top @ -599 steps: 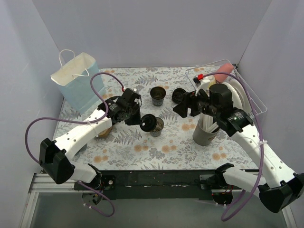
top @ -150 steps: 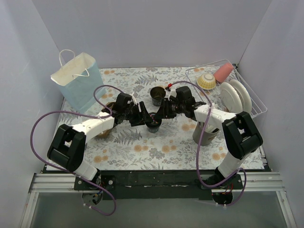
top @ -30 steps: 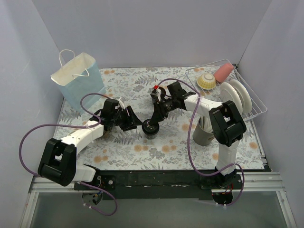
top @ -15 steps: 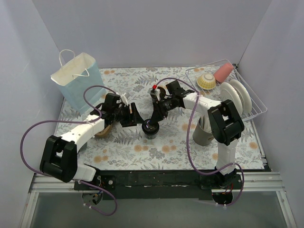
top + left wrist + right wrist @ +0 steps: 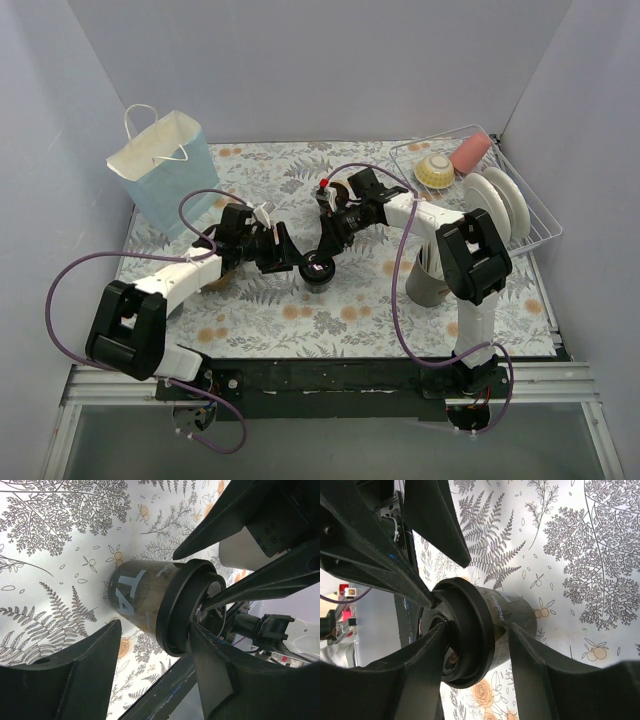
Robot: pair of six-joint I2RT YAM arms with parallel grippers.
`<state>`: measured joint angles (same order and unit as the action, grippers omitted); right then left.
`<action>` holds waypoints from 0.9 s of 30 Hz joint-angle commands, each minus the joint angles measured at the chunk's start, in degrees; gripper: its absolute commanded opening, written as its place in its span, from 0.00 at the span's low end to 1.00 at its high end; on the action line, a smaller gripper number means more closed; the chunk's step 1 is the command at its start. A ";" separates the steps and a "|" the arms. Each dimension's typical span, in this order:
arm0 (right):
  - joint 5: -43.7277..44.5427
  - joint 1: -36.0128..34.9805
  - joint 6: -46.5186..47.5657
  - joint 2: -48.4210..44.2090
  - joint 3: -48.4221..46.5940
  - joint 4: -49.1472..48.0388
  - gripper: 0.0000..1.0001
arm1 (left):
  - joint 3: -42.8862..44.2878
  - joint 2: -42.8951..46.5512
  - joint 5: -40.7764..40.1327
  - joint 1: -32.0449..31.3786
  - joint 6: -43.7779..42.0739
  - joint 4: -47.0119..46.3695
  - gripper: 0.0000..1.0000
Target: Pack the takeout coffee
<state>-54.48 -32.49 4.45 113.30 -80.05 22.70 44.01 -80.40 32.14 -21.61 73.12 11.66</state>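
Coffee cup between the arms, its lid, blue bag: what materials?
Coffee cup: likely plastic, see-through smoky wall, printed white lettering. Lid: probably moulded plastic, smooth black rolled rim. Blue bag: paper by its crisp folds, with a white cord-like loop on top.

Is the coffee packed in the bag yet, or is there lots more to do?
Not yet. Done: one black cup has its lid on. In hand: the left gripper and right gripper both have their fingertips at that cup's lid; whether they squeeze it is unclear. Left: it must go into the paper bag at the back left.
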 commanded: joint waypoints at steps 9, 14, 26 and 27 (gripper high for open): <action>7.46 0.85 -9.79 -4.66 5.25 -7.31 0.82 | -3.40 1.21 -0.32 -0.89 1.58 -1.29 0.55; 9.21 1.20 -14.46 -7.82 7.44 -10.21 0.85 | -3.58 1.30 -1.46 -0.98 1.93 -1.29 0.55; 15.89 2.26 -21.84 -12.57 10.53 -12.24 0.87 | -3.84 1.30 -2.70 -1.42 2.90 -1.64 0.55; 16.42 2.26 -22.46 -12.92 11.05 -12.15 0.87 | -3.67 1.30 -2.70 -1.42 2.99 -1.64 0.55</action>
<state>-41.01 -30.57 -14.92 103.39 -70.61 11.73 41.60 -79.64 32.18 -22.41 76.69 8.27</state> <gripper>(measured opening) 0.870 0.553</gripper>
